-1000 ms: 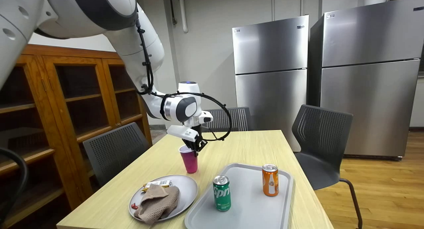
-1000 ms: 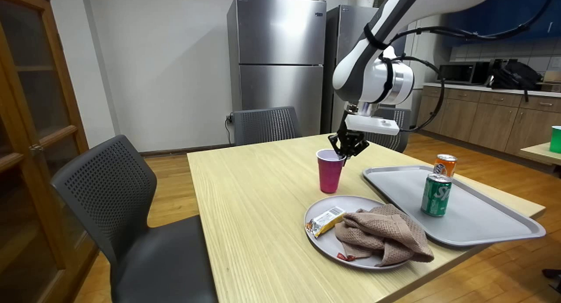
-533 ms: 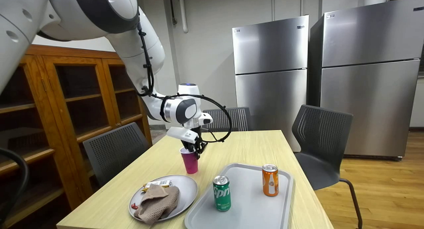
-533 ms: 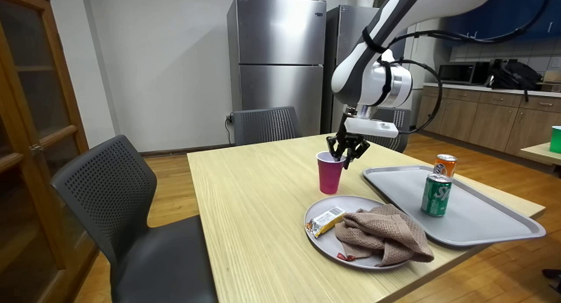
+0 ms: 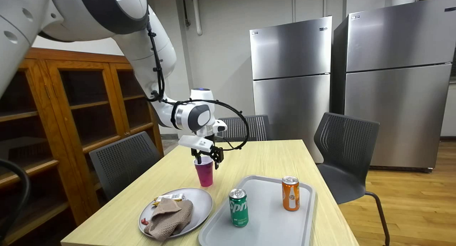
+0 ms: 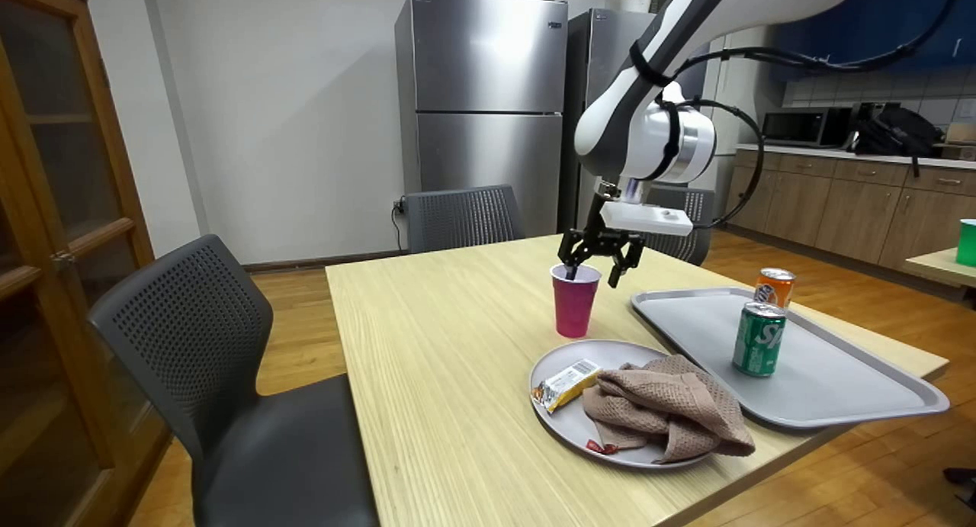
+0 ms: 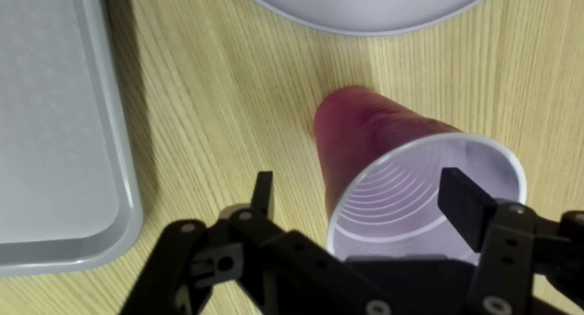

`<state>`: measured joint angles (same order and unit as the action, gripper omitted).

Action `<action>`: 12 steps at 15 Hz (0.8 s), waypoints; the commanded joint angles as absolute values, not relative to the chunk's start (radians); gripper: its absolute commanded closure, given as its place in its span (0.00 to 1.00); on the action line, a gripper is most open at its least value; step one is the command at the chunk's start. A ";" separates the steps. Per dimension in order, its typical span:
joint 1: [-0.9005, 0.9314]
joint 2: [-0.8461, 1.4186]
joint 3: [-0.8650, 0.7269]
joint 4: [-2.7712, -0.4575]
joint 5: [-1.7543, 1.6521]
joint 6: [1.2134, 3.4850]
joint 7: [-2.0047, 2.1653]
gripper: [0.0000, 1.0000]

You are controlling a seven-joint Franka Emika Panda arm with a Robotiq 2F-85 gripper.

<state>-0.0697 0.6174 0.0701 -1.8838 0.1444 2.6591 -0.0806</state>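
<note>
A magenta cup with a white inside stands upright on the wooden table in both exterior views, (image 5: 205, 175) and the cup (image 6: 573, 312). My gripper (image 6: 592, 278) is over its rim, jaws spread wide. In the wrist view the cup (image 7: 353, 123) opens toward the camera. One of the fingers (image 7: 463, 210) reaches into the cup's mouth, while the opposite finger (image 7: 263, 192) hangs outside, apart from the wall. The near wall of the cup thus lies between the fingers without being pinched. The gripper's black body hides the lower part of the rim there.
A grey plate (image 5: 203, 199) with a brown cloth (image 6: 663, 405) and a yellow-white wrapper (image 6: 568, 384) lies near the cup. Beside it is a grey tray (image 5: 270, 228) bearing a green can (image 5: 238, 208) and an orange can (image 5: 290, 194). Chairs surround the table.
The jaws, together at the cup's rim a second ago, have spread wide apart. The wrist dipped slightly, then rose a little. The cup's rim sits slightly lower now.
</note>
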 commanded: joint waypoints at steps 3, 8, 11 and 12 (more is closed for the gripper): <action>-0.095 0.473 0.088 -1.987 0.137 2.641 -0.174 0.00; -0.088 0.382 0.071 -2.073 0.115 2.632 -0.208 0.00; -0.083 0.323 0.057 -2.143 0.083 2.632 -0.211 0.00; -0.085 0.309 0.054 -2.160 0.075 2.625 -0.216 0.00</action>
